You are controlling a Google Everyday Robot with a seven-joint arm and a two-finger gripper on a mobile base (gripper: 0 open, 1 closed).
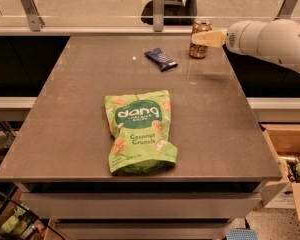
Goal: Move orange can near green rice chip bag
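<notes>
While the orange can (199, 52) is standing upright near the far right corner of the table (80, 84), the task is sitting at its opening stage, and no part of the transfer is showing as complete. The green rice chip bag (139, 131) is lying flat, label up, toward the near edge of the table and slightly left of centre. The can is standing well apart from it. A small dark blue snack bar (161, 59) is lying between the two, closer to the can than to the bag.

The gripper (202, 39) is reaching in from the right at mid-height of the can, and its pale tip is overlapping the can body in the camera view. The white arm (270, 39) is extending behind it, beyond the right side of the table. The gripper is not clamping the can, but sitting open around or beside it, so the can is not yet being held. The can base is appearing to rest on the table surface, so lifting is judged as not yet begun.

Steps judged as outstanding:
1. Taking a firm hold on the can.
2. Raising it and carrying it toward the near side, passing clear of the snack bar.
3. Setting it down upright just beside the bag, not on top of it, and releasing.
</notes>
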